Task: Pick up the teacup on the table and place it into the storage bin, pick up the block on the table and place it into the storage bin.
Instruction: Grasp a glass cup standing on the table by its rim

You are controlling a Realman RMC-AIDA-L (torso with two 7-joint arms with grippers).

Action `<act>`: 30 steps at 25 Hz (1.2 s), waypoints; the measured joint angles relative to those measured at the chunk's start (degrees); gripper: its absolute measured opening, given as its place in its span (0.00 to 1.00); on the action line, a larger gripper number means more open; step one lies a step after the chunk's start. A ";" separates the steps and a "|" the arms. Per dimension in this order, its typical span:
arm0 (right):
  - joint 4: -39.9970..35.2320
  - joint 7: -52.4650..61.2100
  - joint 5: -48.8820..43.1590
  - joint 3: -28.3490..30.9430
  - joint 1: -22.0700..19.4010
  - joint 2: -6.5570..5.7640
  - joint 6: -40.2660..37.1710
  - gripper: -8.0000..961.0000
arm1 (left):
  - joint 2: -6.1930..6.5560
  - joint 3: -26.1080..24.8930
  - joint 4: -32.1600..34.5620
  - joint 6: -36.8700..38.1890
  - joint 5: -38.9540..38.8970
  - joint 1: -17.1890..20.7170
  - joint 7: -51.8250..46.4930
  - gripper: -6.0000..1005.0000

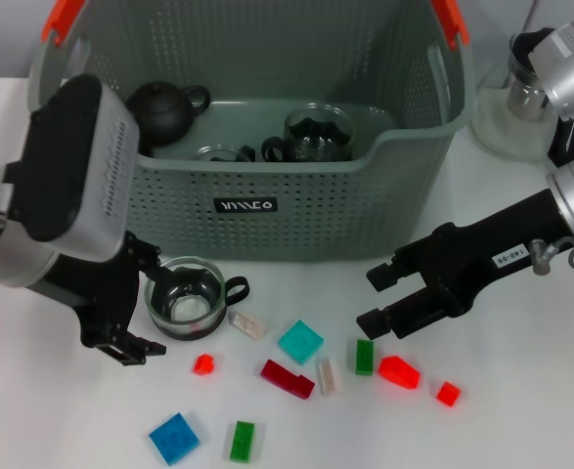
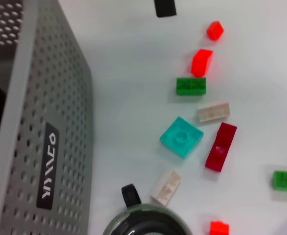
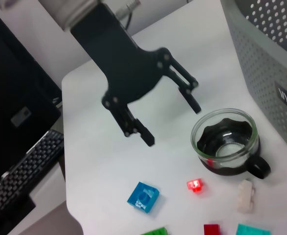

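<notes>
Glass teacup (image 1: 183, 298) with a black handle sits on the white table (image 1: 521, 410), just in front of the grey-green storage bin (image 1: 267, 186), so we judge the first step, picking it up, is in hand. Our left gripper (image 1: 140, 303) hangs beside the cup on its left, fingers spread wide and holding nothing; one finger is near the rim, though we cannot tell if it touches. The next move calls for bringing those fingers around the cup wall and closing. Our right gripper (image 1: 376, 298) hovers above the scattered blocks, released and empty, near the green block (image 1: 365, 357) and the red block (image 1: 399, 371).
</notes>
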 joint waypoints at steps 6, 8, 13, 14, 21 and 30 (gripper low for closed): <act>0.70 0.16 -0.06 0.02 0.06 0.51 0.87 0.84 | 0.09 3.52 -4.43 -4.56 2.58 -1.36 0.54 0.81; 1.17 0.17 -0.06 0.03 0.11 0.53 1.12 0.84 | 0.09 4.01 -5.32 -5.01 2.63 -1.80 0.69 0.81; 1.71 0.05 -0.08 -0.03 -0.01 0.54 1.62 0.84 | 0.00 6.28 -8.60 -7.28 3.47 -2.40 0.87 0.81; 1.74 0.00 -0.05 -0.11 -0.14 0.54 1.76 0.84 | -0.05 6.68 -9.21 -7.87 3.57 -2.45 0.86 0.81; 2.28 -0.26 0.03 -0.19 -0.39 0.54 2.00 0.84 | -0.22 7.61 -10.97 -9.97 3.80 -2.90 0.50 0.81; 2.92 -0.75 -0.18 0.06 -0.41 0.54 2.13 0.84 | -0.23 7.65 -13.68 -11.38 3.88 -3.36 0.11 0.81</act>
